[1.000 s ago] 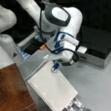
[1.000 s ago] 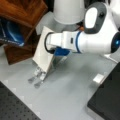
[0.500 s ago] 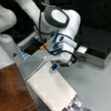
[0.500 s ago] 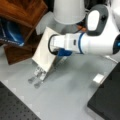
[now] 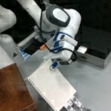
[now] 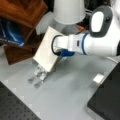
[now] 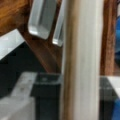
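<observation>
My gripper [image 5: 75, 107] [image 6: 37, 78] is tilted well over above the grey table, its two metal fingers side by side with almost no gap and the edge of a board between them. The board is flat and cream-white with a ridged edge, and the gripper's hand stays in plain view in both front views. In the wrist view the board's edge [image 7: 82, 62] runs upright through the middle, between the gripper's fingers. My gripper holds the board there.
A brown wooden piece [image 5: 12, 93] [image 6: 22, 10] stands close beside the board. Under it lies a blue item [image 6: 10, 35]. A black box [image 5: 99, 42] [image 6: 107, 100] sits on the grey table [image 5: 97, 88] [image 6: 65, 95], with a small white block [image 5: 82, 50] [image 6: 99, 78] near it.
</observation>
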Tool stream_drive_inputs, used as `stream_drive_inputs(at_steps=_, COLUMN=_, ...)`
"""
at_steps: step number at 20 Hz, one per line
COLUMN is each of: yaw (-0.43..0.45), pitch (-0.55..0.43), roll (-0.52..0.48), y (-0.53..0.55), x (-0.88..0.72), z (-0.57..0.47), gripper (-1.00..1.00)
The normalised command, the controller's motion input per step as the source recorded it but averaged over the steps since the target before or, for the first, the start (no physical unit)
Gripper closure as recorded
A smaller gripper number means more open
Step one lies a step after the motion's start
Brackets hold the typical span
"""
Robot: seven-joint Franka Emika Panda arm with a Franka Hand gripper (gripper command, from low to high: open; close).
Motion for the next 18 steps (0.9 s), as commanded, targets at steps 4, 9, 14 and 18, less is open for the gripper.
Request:
stream_drive_inputs(at_steps=4, yaw=-0.052, pitch=-0.085, roll=0.043, y=0.00, x=-0.13, z=-0.02, gripper=-1.00)
stream_drive_inputs(at_steps=9, yaw=-0.047, pitch=-0.083, roll=0.074, y=0.02, x=-0.05, z=-0.01, gripper=-1.00)
stream_drive_inputs(at_steps=14, yaw=-0.102, pitch=-0.062, roll=0.146, y=0.08, x=-0.01, z=0.06, gripper=-1.00)
stream_drive_inputs(at_steps=18, yaw=-0.248, pitch=-0.057, roll=0.277, y=0.22, x=-0.05, z=0.17, gripper=-1.00)
